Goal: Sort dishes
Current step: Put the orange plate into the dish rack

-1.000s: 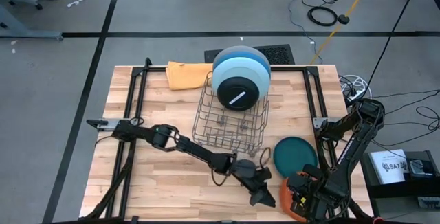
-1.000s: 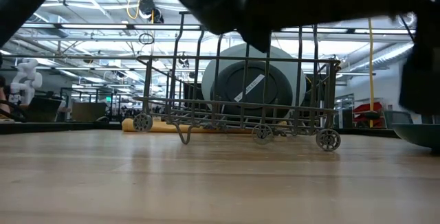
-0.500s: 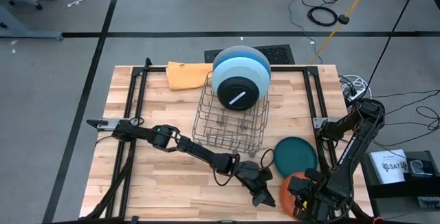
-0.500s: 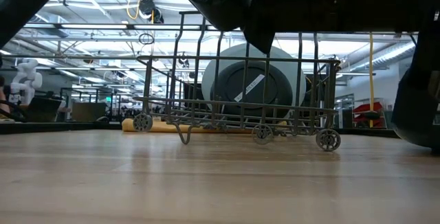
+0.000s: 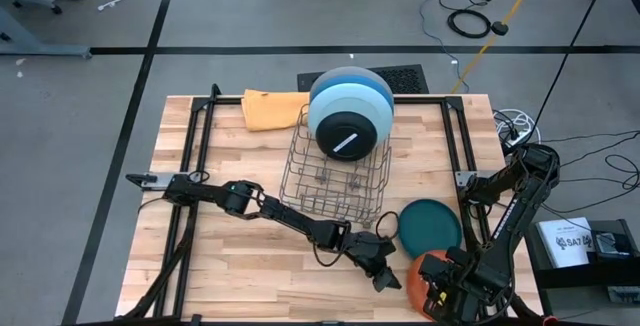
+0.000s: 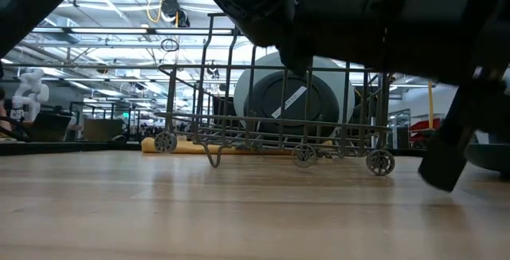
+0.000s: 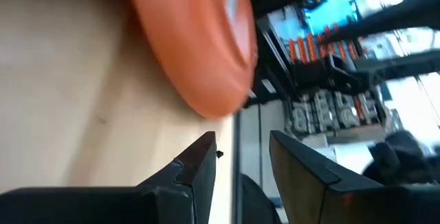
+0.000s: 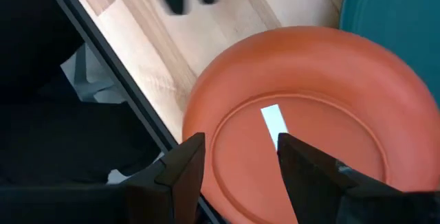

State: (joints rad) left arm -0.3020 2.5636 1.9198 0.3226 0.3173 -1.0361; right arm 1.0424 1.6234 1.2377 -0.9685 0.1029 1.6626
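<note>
Seen from above, a wooden worktop [image 5: 230, 256] carries a wire rack [image 5: 335, 176] near its middle. Four plates stand on edge in the rack: a black plate [image 5: 345, 134] with a white sticker in front, a light blue plate [image 5: 352, 106] and a darker blue one behind it, and a grey plate [image 5: 350, 74] mostly hidden at the back. An orange cloth [image 5: 272, 108] lies beside the rack, toward the far edge.

A teal plate [image 5: 430, 226] lies flat near the right edge. Just beside it, at the near right corner, the orange plate [image 8: 302, 124] is largely covered by the right arm. The right tool [image 8: 237, 162] hovers over this plate, fingers spread, empty.

The left tool [image 5: 388, 278] sits low near the orange plate's rim, fingers parted, holding nothing. Open wood lies to its left
</note>
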